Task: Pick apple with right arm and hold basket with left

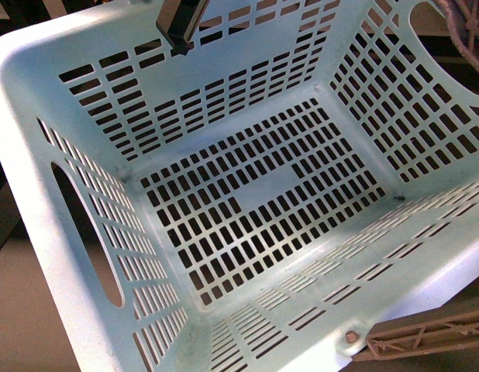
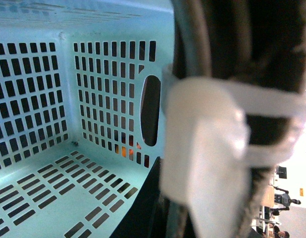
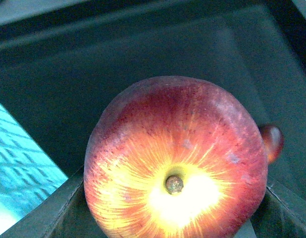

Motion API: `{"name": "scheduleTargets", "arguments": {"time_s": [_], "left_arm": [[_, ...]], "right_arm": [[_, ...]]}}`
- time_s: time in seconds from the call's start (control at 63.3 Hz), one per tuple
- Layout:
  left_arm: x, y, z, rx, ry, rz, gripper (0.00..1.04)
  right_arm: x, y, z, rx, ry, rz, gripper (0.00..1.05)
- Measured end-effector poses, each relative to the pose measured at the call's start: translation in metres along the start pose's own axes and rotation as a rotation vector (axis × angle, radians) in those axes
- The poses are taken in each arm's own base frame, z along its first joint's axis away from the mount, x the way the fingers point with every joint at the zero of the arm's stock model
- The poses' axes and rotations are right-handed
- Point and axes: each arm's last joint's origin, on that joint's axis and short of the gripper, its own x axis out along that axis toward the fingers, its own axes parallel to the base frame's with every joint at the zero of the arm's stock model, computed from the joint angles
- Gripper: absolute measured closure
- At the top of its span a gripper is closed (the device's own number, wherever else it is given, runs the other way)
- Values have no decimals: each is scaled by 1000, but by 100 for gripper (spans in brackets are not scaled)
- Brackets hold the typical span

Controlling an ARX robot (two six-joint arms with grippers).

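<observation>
Glossy, firm apple (image 3: 175, 148) is slippery, so the right gripper (image 3: 173, 203) pinches its widest part. Left gripper (image 1: 181, 31) is at the basket (image 1: 38, 155) rim; I cannot tell its closure.

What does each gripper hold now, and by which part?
The right gripper grips the apple by its sides. The left gripper seems to clamp the basket at its wall's top rim.

We see the glossy red apple (image 3: 175, 158), yellow around its stem, between the right jaws; the mint slotted basket (image 1: 22, 139) sits tilted.
</observation>
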Motion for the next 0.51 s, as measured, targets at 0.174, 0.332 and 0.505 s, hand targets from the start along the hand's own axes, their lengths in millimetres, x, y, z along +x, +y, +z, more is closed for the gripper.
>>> {"name": "scheduleTargets", "arguments": {"time_s": [0.174, 0.332, 0.505], "left_arm": [[0, 0, 0, 0, 0, 0, 98], [0, 0, 0, 0, 0, 0, 98], [0, 0, 0, 0, 0, 0, 98]], "right_arm": [[-29, 39, 29, 33, -122, 100, 31], [-43, 73, 29, 56, -152, 182, 31], [-44, 100, 8, 16, -105, 265, 31]]}}
